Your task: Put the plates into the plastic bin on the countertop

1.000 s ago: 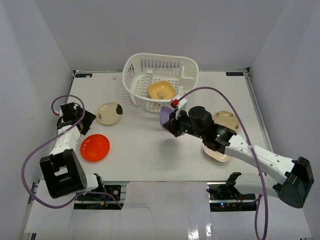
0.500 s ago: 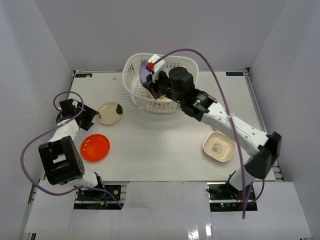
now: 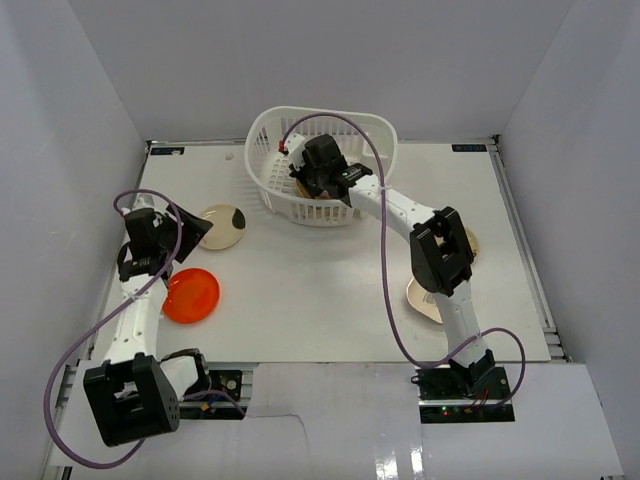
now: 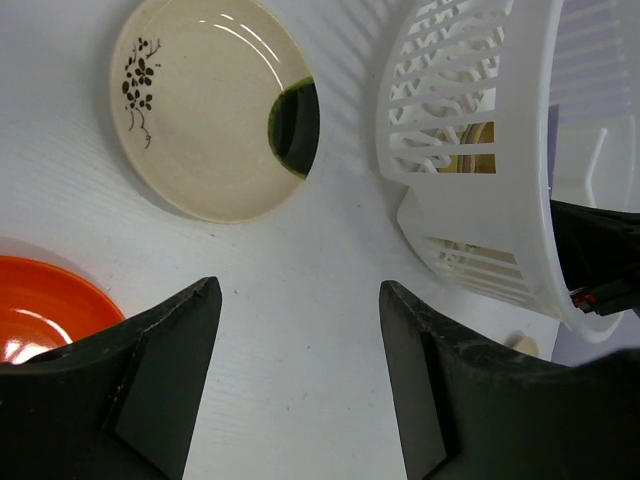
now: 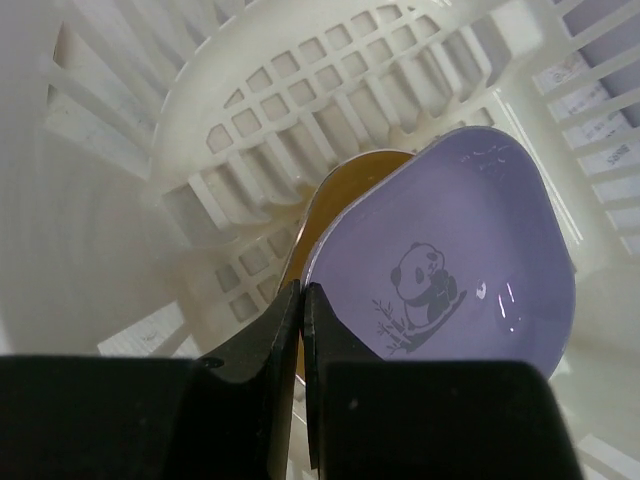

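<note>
The overhead camera looks down across the whole countertop (image 3: 300,290); both close wrist cameras share the plastic bin (image 4: 470,230), the right seemingly inside it.

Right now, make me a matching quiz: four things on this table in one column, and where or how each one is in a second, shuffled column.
Column one
1. lavender plate
2. orange plate
3. cream round plate
4. left gripper

Column two
A. open, holding nothing
B. on the countertop, nearer the plastic bin
C. pinched by the right gripper, inside the plastic bin
D. on the countertop, farther from the plastic bin

Pairs: 1-C, 2-D, 3-B, 4-A
</note>
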Motion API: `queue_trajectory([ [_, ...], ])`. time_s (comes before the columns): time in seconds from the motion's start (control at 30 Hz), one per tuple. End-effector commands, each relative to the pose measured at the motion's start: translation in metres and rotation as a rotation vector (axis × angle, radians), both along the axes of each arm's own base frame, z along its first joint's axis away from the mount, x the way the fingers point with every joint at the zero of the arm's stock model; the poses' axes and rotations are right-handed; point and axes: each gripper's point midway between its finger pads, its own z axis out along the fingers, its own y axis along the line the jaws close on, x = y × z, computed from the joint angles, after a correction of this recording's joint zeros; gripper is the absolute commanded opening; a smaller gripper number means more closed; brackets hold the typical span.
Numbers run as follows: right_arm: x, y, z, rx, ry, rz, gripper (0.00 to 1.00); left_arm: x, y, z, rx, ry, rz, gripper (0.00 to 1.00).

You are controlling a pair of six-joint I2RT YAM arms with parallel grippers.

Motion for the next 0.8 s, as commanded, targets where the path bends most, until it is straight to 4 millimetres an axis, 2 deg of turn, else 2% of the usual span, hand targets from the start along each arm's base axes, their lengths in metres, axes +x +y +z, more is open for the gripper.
queue_trajectory([
  [0.0, 0.006, 0.018, 0.038, 0.041, -0.090, 0.035, 0.08, -0.009, 0.008, 0.004, 0.053, -0.008, 0.028, 0.75],
  [0.07, 0.006, 0.018, 0.034, 0.047, -0.075, 0.017, 0.14, -0.008, 0.016, 0.003, 0.064, 0.009, 0.071, 0.75],
  [0.1, 0.006, 0.018, 0.039, 0.058, -0.077, 0.011, 0.33, -0.007, 0.016, 0.001, 0.059, 0.017, 0.075, 0.75],
  [0.17, 0.006, 0.018, 0.052, 0.084, -0.087, -0.002, 0.47, -0.003, 0.018, -0.004, 0.039, 0.040, 0.097, 0.75],
  [0.2, 0.003, 0.016, 0.072, 0.119, -0.097, -0.012, 0.55, 0.001, 0.020, -0.012, 0.033, 0.069, 0.107, 0.74],
  [0.27, -0.003, 0.014, 0.096, 0.163, -0.111, -0.012, 0.58, 0.010, 0.022, -0.016, 0.021, 0.073, 0.121, 0.74],
  [0.3, -0.012, 0.010, 0.125, 0.207, -0.134, -0.013, 0.59, 0.013, 0.024, -0.026, 0.012, 0.107, 0.126, 0.73],
  [0.33, -0.018, 0.005, 0.127, 0.213, -0.126, -0.018, 0.59, 0.016, 0.025, -0.029, 0.007, 0.118, 0.131, 0.73],
  [0.37, -0.029, -0.007, 0.159, 0.254, -0.158, -0.030, 0.59, 0.021, 0.024, -0.031, -0.010, 0.117, 0.133, 0.72],
  [0.4, -0.037, -0.015, 0.170, 0.285, -0.157, -0.052, 0.57, 0.028, 0.024, -0.036, -0.023, 0.134, 0.126, 0.72],
  [0.43, -0.045, -0.029, 0.146, 0.254, -0.119, -0.093, 0.55, 0.032, 0.026, -0.038, -0.025, 0.140, 0.133, 0.72],
  [0.47, -0.064, -0.049, 0.177, 0.307, -0.160, -0.124, 0.53, 0.037, 0.028, -0.039, -0.028, 0.142, 0.135, 0.71],
  [0.5, -0.069, -0.065, 0.183, 0.358, -0.173, -0.190, 0.50, 0.045, 0.029, -0.043, -0.036, 0.159, 0.138, 0.71],
  [0.53, -0.079, -0.078, 0.178, 0.379, -0.167, -0.215, 0.48, 0.049, 0.030, -0.047, -0.040, 0.169, 0.141, 0.71],
  [0.57, -0.099, -0.105, 0.156, 0.370, -0.143, -0.248, 0.47, 0.053, 0.031, -0.050, -0.048, 0.175, 0.139, 0.70],
  [0.6, -0.104, -0.122, 0.149, 0.395, -0.134, -0.307, 0.42, 0.060, 0.031, -0.048, -0.051, 0.173, 0.132, 0.70],
  [0.63, -0.111, -0.137, 0.136, 0.430, -0.095, -0.370, 0.38, 0.062, 0.031, -0.061, -0.059, 0.211, 0.126, 0.69],
  [0.67, -0.120, -0.169, 0.108, 0.416, -0.069, -0.445, 0.35, 0.063, 0.032, -0.066, -0.060, 0.225, 0.129, 0.69],
  [0.73, -0.125, -0.207, 0.081, 0.403, -0.049, -0.572, 0.33, 0.067, 0.036, -0.071, -0.055, 0.239, 0.136, 0.68],
  [0.77, -0.130, -0.240, 0.059, 0.405, -0.028, -0.671, 0.33, 0.067, 0.039, -0.078, -0.049, 0.260, 0.147, 0.67],
])
